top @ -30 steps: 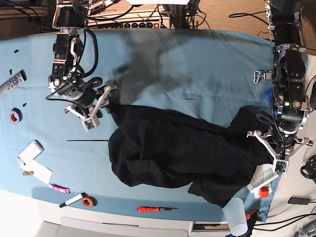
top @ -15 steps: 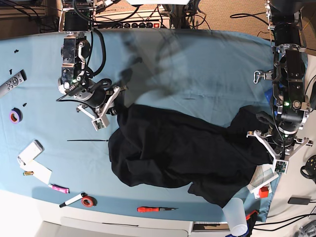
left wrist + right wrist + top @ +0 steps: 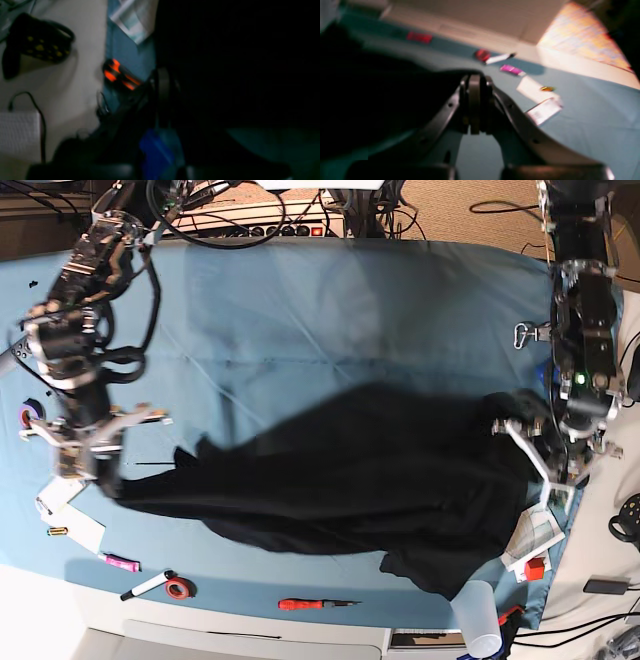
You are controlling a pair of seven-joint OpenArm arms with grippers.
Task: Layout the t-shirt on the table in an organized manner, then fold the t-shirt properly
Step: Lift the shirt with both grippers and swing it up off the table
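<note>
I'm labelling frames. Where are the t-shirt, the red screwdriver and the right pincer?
t-shirt (image 3: pixel 370 470): base view, middle of the black fabric.
red screwdriver (image 3: pixel 305 604): base view, its red handle.
right pincer (image 3: pixel 100 480): base view, shut tips at the shirt's pulled edge.

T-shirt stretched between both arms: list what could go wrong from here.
1. The right gripper is shut on the t-shirt by a thin edge; the fabric may slip out if it pulls further.
2. The shirt's corner hangs over loose things by that gripper: white cards, pink marker. Dragging may sweep them along.
3. The left gripper pins the other end near the table edge, beside a plastic cup.
</note>
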